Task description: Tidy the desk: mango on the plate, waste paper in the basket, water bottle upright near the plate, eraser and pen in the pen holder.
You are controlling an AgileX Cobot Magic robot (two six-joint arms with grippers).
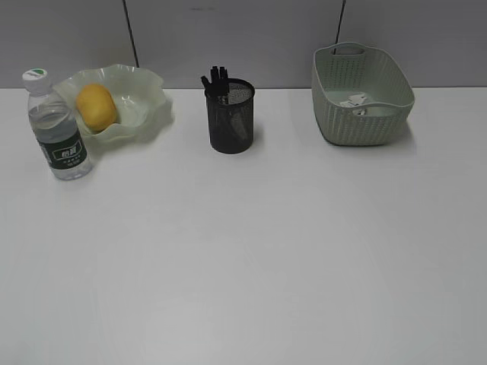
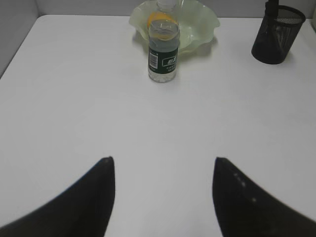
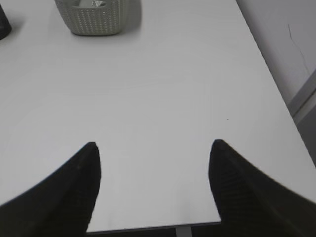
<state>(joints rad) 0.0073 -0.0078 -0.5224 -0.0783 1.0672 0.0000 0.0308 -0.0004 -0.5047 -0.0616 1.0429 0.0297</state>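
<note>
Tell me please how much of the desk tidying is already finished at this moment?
It looks essentially complete. The mango lies in the plate, the water bottle stands upright beside it, the waste paper is in the basket, and dark items poke out of the pen holder, though I cannot tell pen from eraser. Nothing is in hand: the left gripper and right gripper are open and empty. Nothing visible remains.

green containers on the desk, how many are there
2. The plate with the wavy rim sits at the back left, holding the mango. The woven basket sits at the back right, with the waste paper inside.
</note>
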